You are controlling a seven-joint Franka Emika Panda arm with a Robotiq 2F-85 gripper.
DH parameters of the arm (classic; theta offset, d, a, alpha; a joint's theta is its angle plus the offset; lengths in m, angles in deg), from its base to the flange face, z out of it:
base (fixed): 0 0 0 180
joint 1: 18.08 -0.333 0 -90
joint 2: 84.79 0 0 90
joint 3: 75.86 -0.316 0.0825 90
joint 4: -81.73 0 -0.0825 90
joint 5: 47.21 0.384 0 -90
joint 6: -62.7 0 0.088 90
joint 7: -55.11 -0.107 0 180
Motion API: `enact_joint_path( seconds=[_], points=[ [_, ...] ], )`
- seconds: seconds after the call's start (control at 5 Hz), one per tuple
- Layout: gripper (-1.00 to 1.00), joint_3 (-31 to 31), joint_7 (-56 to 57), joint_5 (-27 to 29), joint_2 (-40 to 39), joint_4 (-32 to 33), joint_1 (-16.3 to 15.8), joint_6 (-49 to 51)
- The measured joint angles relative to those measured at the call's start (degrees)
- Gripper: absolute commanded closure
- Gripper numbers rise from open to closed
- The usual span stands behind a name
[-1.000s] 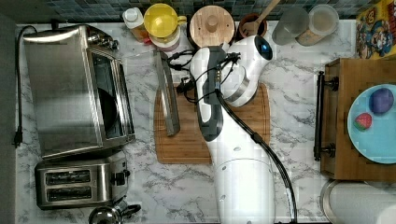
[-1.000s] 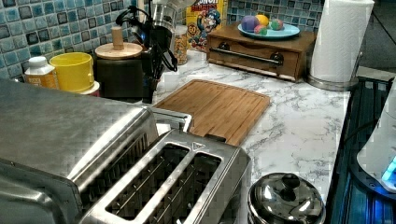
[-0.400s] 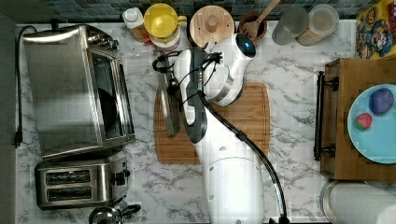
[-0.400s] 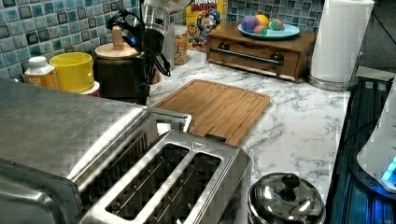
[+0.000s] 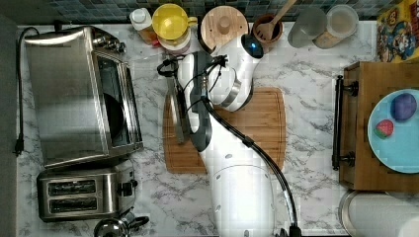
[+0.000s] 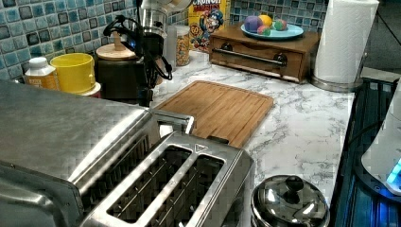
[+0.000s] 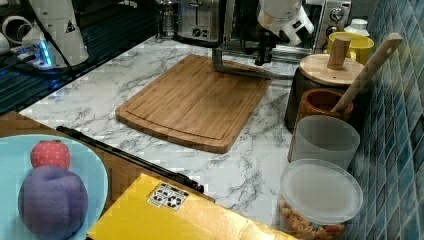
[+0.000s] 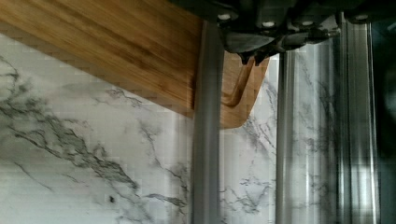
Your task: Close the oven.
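The oven (image 5: 74,96) stands at the top view's left with its glass door folded down flat. The door's long metal bar handle (image 5: 177,116) hangs over the left edge of the wooden cutting board (image 5: 247,123). My gripper (image 5: 172,85) points down near the middle of that handle. In the wrist view the gripper (image 8: 251,57) is shut, its tips together in the gap between the handle bar (image 8: 205,140) and the door's steel edge (image 8: 285,154). The left view shows the gripper (image 6: 144,97) low beside the oven (image 6: 56,127).
A two-slot toaster (image 5: 81,192) and a small lidded pot (image 5: 111,228) sit in front of the oven. Jars, a yellow mug (image 5: 170,22) and a lidded wooden canister (image 5: 225,24) line the back wall. A wooden drawer box (image 5: 360,123) with a plate stands at the top view's right.
The arm has swung toward the top view's left and brought the gripper near the middle of the door handle. The door lies open as before.
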Motion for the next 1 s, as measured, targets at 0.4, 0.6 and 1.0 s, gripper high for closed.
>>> enact_joint_path(
  seconds=[0.4, 0.6, 1.0],
  points=[
    [1.00, -0.2, -3.5, -1.4, -5.8, -8.2, 0.5, 6.9],
    [1.00, -1.2, -3.5, -1.0, -8.8, -11.6, 1.8, 9.7],
    [1.00, -2.0, -2.5, -0.9, -8.5, -10.6, 2.1, 6.3]
  ],
)
